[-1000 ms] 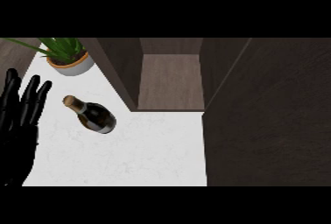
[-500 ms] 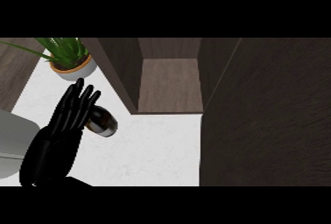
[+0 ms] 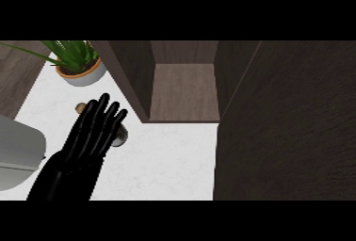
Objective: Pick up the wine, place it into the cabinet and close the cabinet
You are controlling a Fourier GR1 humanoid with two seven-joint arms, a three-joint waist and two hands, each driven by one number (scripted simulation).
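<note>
The left hand (image 3: 90,136) lies over the wine (image 3: 119,137), hiding nearly all of it: only the cap end left of the fingertips and a sliver of the base at the hand's right side show. Whether the fingers touch the bottle cannot be told. Up and left of the hand, the plant (image 3: 75,60) loses its leaf tips at the frame's top. The cabinet door (image 3: 285,122), far right of the hand, runs past the edges.

Left hand: black left hand (image 3: 90,136) now over the dark glass wine bottle (image 3: 119,136), fingers straight.
Bottle: mostly hidden now.
</note>
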